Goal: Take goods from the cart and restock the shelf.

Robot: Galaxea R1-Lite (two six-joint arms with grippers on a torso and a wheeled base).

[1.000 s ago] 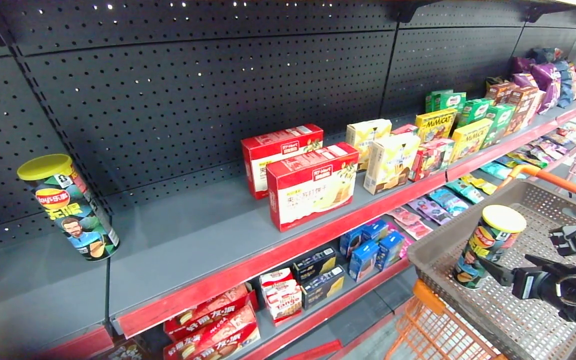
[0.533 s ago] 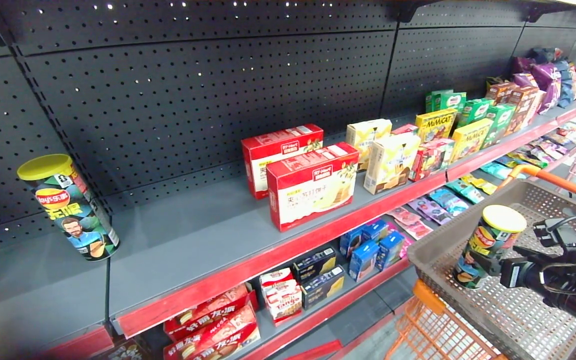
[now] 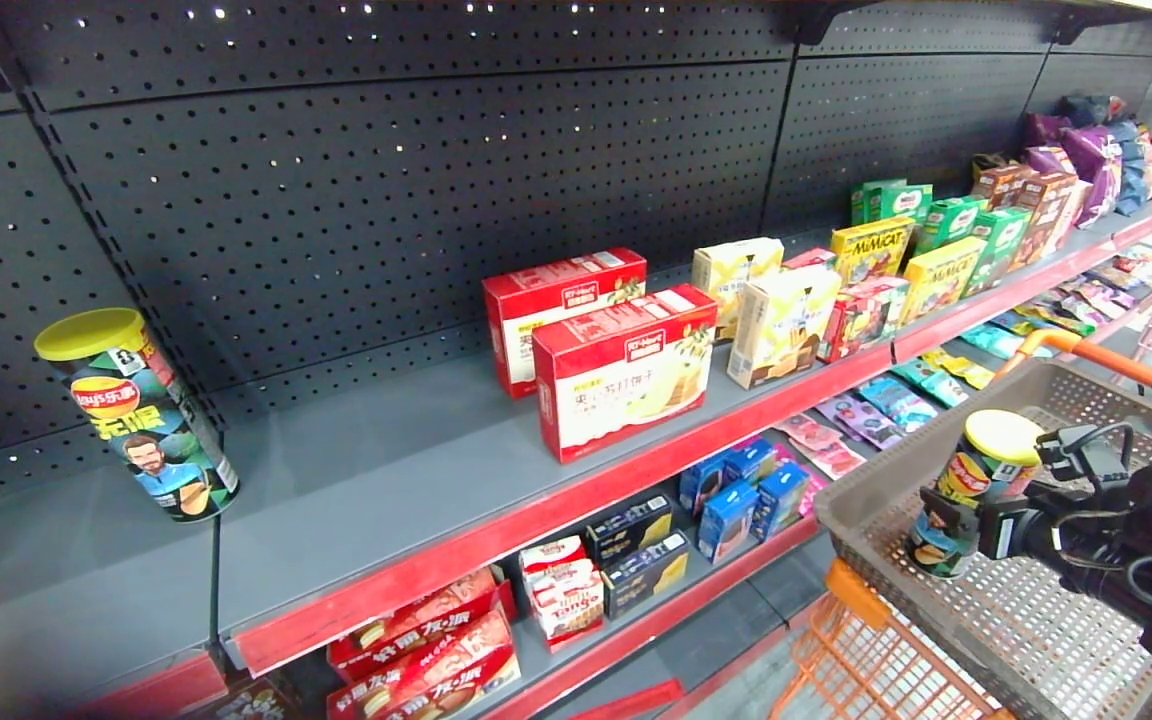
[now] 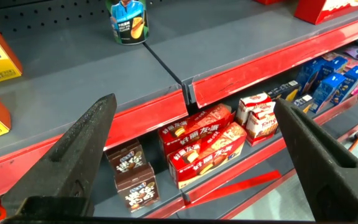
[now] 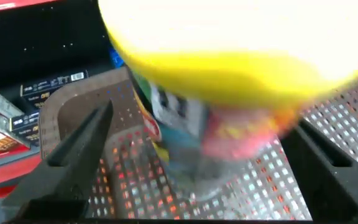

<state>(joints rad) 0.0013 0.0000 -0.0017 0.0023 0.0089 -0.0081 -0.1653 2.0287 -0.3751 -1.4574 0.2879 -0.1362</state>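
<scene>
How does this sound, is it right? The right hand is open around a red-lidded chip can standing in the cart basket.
Not quite. The lid is yellow, not red, as the head view shows. The rest holds: the right hand is open around the chip can, which stands upright in the cart basket.
</scene>
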